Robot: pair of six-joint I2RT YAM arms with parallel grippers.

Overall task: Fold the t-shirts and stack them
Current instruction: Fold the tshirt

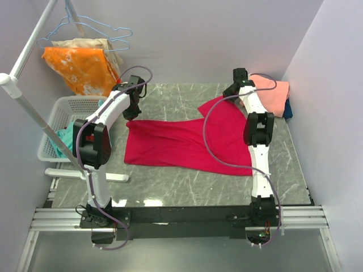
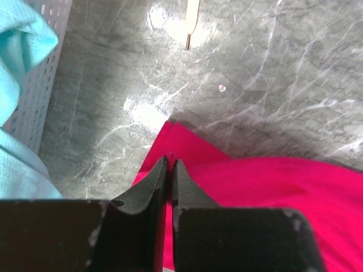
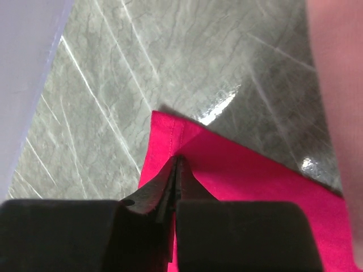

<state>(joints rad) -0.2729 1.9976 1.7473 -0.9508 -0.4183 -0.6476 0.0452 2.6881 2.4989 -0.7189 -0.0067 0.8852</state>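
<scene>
A large crimson-red t-shirt (image 1: 181,144) lies spread across the marble table. My left gripper (image 1: 132,112) is at its far left corner. The left wrist view shows that gripper (image 2: 169,161) shut, with a thin fold of the red t-shirt (image 2: 272,192) pinched between the tips. My right gripper (image 1: 231,93) is at the shirt's far right corner. In the right wrist view it (image 3: 178,160) is shut on the hemmed edge of the red t-shirt (image 3: 255,181). A salmon-pink t-shirt (image 1: 273,93) lies folded at the back right, on a dark blue one (image 1: 288,109).
A white plastic basket (image 1: 57,113) holding teal cloth (image 1: 63,139) stands at the left edge. Behind it an orange white-blotched cloth (image 1: 82,68) hangs on a hanger from a white rack pole (image 1: 34,107). Walls close in on both sides.
</scene>
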